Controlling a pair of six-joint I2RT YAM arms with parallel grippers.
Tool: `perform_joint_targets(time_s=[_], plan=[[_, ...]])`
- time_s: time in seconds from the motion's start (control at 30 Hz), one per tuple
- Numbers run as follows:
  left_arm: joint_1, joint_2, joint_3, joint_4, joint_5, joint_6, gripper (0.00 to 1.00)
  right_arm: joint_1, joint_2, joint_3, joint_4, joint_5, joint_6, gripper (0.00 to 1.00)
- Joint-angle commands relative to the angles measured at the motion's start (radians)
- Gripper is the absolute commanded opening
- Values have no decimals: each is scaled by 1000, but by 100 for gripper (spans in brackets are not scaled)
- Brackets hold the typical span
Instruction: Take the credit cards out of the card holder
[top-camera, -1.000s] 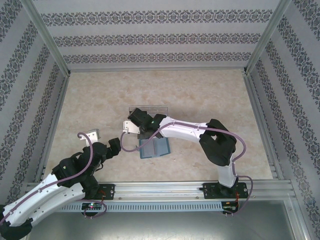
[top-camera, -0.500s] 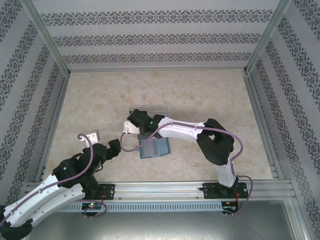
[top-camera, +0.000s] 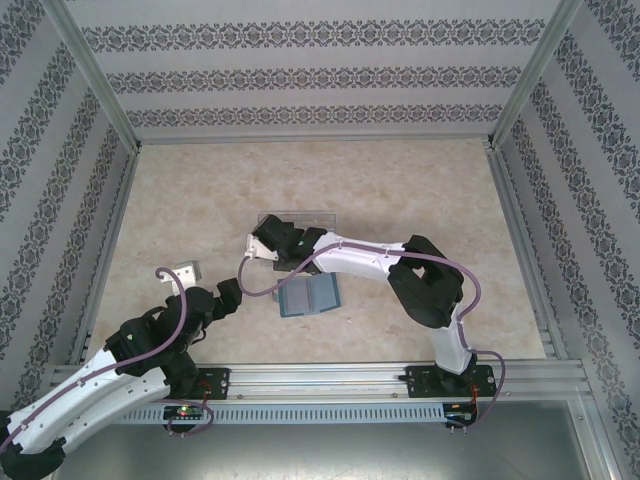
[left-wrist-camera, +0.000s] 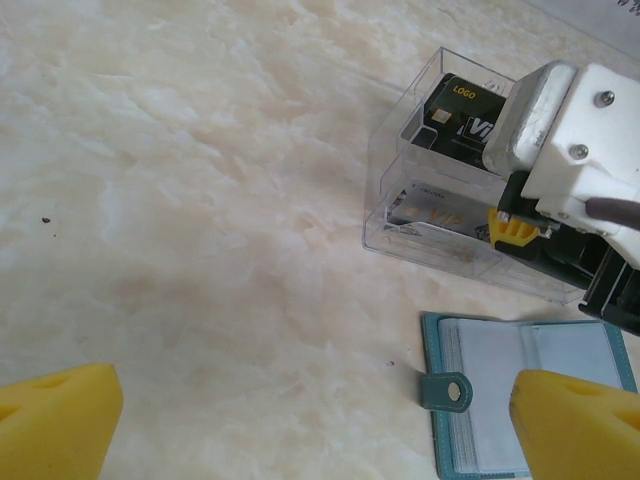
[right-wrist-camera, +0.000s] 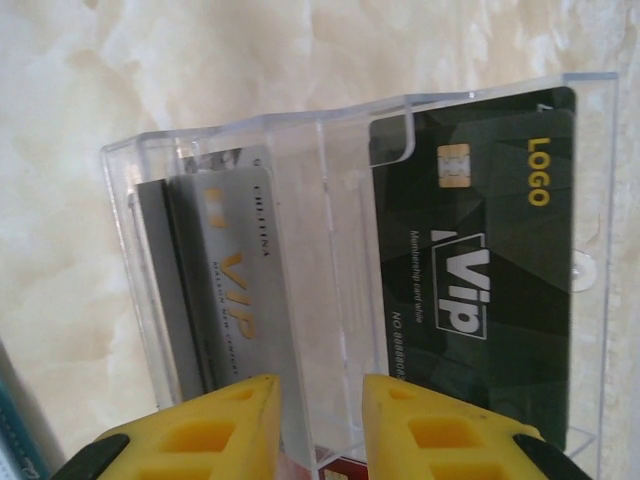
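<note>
**Right jaws parted at the tray: hazards and inventory**

The right jaws stand slightly spread at the near rim of the tray (right-wrist-camera: 330, 130). Their yellow pads (right-wrist-camera: 200, 430) flank the lower end of the silver card (right-wrist-camera: 235, 300), and whether a pad touches it cannot be told.

Likely hazards:
- A card clinging to a pad would be lifted out as the arm withdraws.
- A pad catching the thin wall would drag or tip the light tray, spilling the black card (right-wrist-camera: 480, 250) from the adjoining compartment.
- The left jaws are spread wide and empty above bare table (left-wrist-camera: 200, 200), left of the card holder (left-wrist-camera: 500, 385). A careless reach could shove it.

The holder lies open on the table, just on the near side of the tray, between the two arms.

Count: one tray, one holder, two arms and two cards plainly seen. A grey edge beside the silver one may be a third.
</note>
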Motion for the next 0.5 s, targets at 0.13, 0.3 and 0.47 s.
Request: perform_joint_targets(time_s=[0.13,0.3,0.47], plan=[[2,-14,-8,-36,-18,-11,100,-7,-98,-58,34,-80,62,38],[2,-14,-13,-31,-13,-13,100,1,-134,-89,7,-162,75,48],[2,-14,-15,-32,-9,-14,100,7,-63,-57,-31,-127,78,50]])
